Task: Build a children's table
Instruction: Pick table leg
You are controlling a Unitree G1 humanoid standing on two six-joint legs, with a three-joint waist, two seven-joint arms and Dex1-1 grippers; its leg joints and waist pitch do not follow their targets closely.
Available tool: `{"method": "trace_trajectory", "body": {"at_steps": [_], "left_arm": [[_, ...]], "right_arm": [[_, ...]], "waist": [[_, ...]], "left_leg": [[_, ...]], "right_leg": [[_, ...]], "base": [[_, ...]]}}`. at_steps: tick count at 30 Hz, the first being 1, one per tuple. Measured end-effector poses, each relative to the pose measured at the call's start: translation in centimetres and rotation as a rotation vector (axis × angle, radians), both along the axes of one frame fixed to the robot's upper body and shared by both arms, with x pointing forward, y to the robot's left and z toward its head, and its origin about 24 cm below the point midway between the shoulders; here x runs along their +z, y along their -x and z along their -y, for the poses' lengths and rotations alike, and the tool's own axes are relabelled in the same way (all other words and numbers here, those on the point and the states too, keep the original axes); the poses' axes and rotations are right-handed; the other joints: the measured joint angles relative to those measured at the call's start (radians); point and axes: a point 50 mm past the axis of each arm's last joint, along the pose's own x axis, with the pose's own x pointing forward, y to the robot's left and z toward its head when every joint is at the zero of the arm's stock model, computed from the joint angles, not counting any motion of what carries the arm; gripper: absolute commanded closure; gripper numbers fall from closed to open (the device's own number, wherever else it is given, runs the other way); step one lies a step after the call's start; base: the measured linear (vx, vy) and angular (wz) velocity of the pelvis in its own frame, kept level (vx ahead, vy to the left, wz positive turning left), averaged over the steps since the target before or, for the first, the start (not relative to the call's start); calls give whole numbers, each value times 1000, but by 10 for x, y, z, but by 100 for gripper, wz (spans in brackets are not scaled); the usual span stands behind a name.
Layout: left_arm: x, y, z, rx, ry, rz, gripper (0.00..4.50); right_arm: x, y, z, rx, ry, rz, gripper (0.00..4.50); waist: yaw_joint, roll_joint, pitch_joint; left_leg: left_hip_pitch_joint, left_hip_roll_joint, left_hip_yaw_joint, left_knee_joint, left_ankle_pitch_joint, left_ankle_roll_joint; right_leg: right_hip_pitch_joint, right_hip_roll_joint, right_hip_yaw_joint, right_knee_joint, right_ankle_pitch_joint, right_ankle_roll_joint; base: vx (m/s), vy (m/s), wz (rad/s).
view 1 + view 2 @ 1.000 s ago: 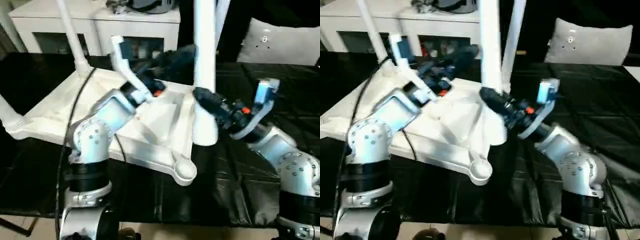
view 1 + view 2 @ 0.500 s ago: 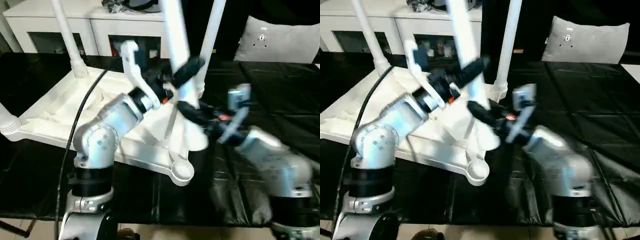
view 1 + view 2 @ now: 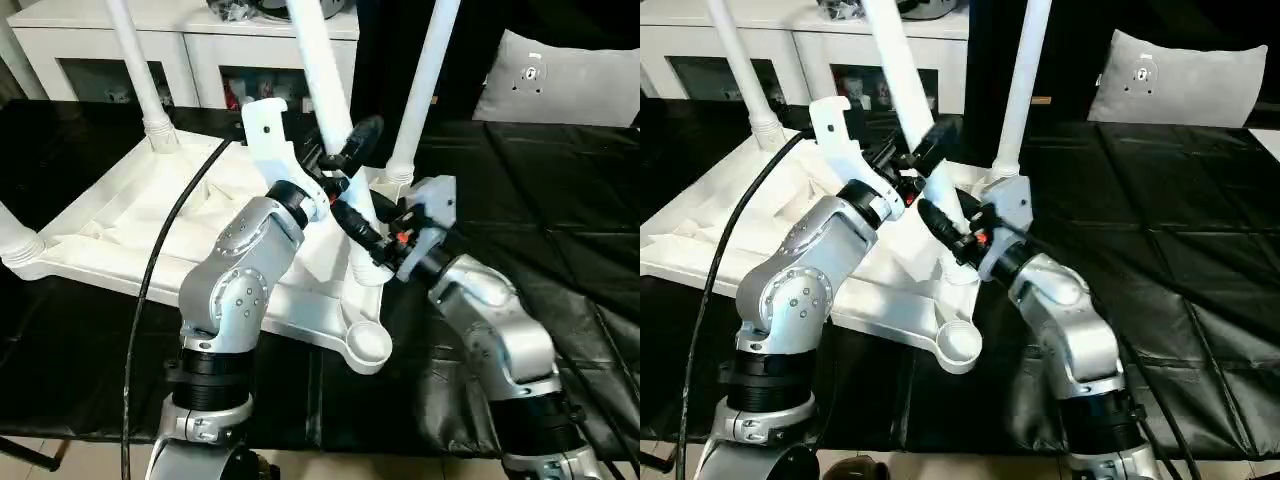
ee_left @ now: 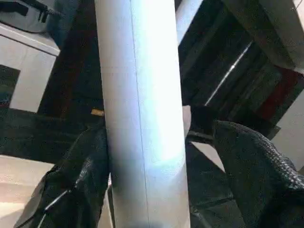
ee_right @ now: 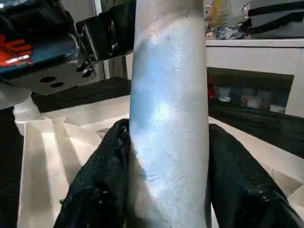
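Observation:
The children's table lies upside down, its white ribbed top (image 3: 110,215) on the black cloth. Three legs stand in corner sockets: back left (image 3: 135,70), front left (image 3: 15,240) and back right (image 3: 425,90). The front right socket (image 3: 366,345) holds nothing. A fourth leg (image 3: 322,70) leans over the top's right side. My right gripper (image 3: 358,222) is shut on its thick lower part, both fingers (image 5: 102,190) pressed to it. Higher up, my left gripper (image 3: 348,150) stands open around the same leg (image 4: 142,118); one finger (image 4: 76,185) touches it, the other (image 4: 256,161) stands apart.
A long white cabinet (image 3: 100,30) runs along the back. A grey cushion (image 3: 560,80) rests at the back right. Black cloth (image 3: 560,200) stretches to the right of the table top. A black cable (image 3: 160,250) hangs from my left arm across the top.
My right gripper has carried the fourth leg leftward and tilted it from upright. My left gripper has swung to it and now brackets it, its fingers narrower than before.

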Motion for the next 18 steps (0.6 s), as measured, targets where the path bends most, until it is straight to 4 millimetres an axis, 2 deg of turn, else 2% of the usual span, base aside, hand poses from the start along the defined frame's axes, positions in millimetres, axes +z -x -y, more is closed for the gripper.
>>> {"method": "trace_trajectory", "body": {"at_steps": [18], "left_arm": [[-2, 0, 1, 15, -29, 5, 128]], "right_arm": [[-5, -1, -4, -17, 6, 33, 264]], "waist": [[0, 0, 0]], "left_leg": [[0, 0, 0, 1, 2, 2]], "right_leg": [[0, 0, 0, 0, 3, 0]], "base": [[0, 0, 0]]}}
